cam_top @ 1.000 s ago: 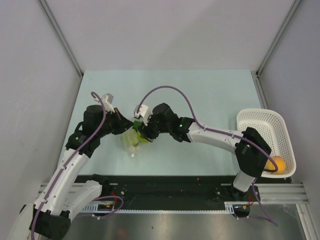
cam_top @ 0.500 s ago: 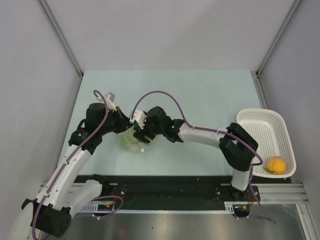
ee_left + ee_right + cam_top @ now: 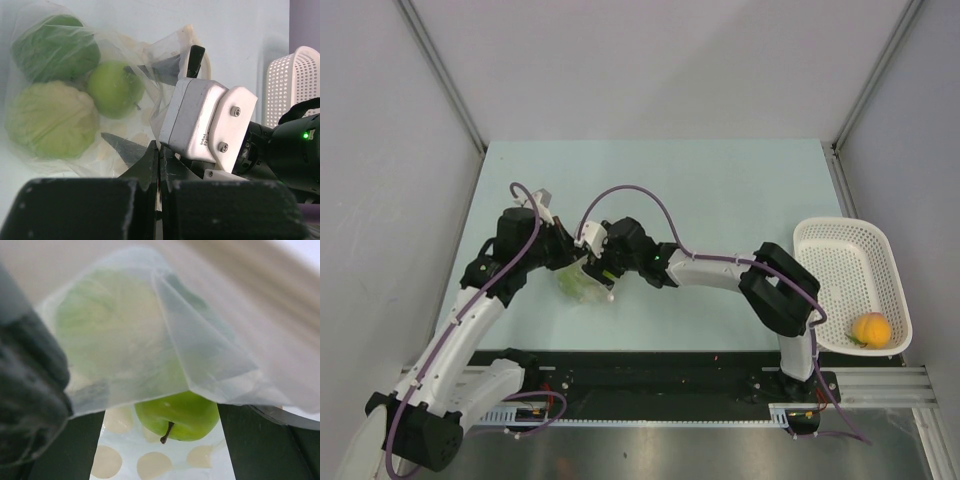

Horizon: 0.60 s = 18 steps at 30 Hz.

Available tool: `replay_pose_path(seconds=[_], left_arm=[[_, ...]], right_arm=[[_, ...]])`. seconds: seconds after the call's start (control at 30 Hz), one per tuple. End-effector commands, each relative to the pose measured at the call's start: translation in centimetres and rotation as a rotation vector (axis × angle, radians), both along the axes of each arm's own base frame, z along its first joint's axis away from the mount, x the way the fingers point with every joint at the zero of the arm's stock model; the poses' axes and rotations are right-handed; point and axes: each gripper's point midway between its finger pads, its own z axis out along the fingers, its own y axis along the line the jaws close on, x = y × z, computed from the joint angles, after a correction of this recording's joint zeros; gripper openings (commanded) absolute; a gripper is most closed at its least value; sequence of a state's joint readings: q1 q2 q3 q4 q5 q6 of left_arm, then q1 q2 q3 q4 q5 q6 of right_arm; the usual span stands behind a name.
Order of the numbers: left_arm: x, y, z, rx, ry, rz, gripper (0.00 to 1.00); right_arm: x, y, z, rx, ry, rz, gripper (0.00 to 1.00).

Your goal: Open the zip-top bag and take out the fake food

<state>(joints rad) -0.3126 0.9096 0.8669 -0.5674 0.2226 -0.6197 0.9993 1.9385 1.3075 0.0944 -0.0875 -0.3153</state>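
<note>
The zip-top bag (image 3: 582, 286) lies on the table between my two grippers. In the left wrist view the bag (image 3: 107, 145) holds a dark green fruit (image 3: 55, 47), a lime green apple (image 3: 114, 89) and a pale green fruit (image 3: 50, 120). My left gripper (image 3: 160, 156) is shut on the bag's edge; it also shows in the top view (image 3: 566, 262). My right gripper (image 3: 162, 440) is open inside the bag's mouth, its fingers either side of the apple (image 3: 177, 415), with a bag flap (image 3: 200, 355) draped above. The orange fruit (image 3: 871, 328) sits in the basket.
A white mesh basket (image 3: 845, 237) stands at the table's right edge and shows in the left wrist view (image 3: 285, 85). The right wrist's white camera housing (image 3: 205, 122) sits close to the left fingers. Grey walls enclose the table.
My right gripper has moved left and down into the bag's mouth. The bag has shifted slightly left. My left gripper has kept its hold on the bag's edge.
</note>
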Motion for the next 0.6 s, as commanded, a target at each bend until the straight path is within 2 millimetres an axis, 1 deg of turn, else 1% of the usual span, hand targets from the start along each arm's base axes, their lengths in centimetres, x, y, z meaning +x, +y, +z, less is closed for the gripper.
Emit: replay_pose_path(seconds=[0.0, 0.1, 0.13, 0.2, 0.37, 0.5, 0.57], left_arm=[[0.4, -1.1, 1.8, -0.042, -0.070, -0.047, 0.00], [0.7, -0.9, 1.3, -0.023, -0.062, -0.039, 0.00], [0.9, -0.8, 1.4, -0.018, -0.065, -0.034, 0.00], [1.2, -0.8, 0.9, -0.005, -0.054, -0.033, 0.00], [2.0, -0.8, 0.2, 0.013, -0.043, -0.031, 0.00], [2.4, -0.6, -0.6, 0.039, -0.025, -0.024, 0.00], [2.6, -0.6, -0.8, 0.047, -0.021, -0.021, 0.00]], right_arm=[[-0.3, -1.0, -3.3, -0.081, 0.019, -0.029, 0.92], [-0.1, -1.8, -4.5, -0.116, 0.021, -0.062, 0.93], [0.3, -2.3, -4.7, -0.131, 0.007, -0.091, 0.96], [0.6, -3.1, -5.6, -0.155, -0.001, -0.120, 0.97], [0.8, -3.5, -6.7, -0.165, 0.012, -0.148, 0.99], [1.1, -3.9, -8.1, -0.186, 0.025, -0.173, 0.99], [1.0, -4.0, -8.2, -0.187, 0.029, -0.178, 0.98]])
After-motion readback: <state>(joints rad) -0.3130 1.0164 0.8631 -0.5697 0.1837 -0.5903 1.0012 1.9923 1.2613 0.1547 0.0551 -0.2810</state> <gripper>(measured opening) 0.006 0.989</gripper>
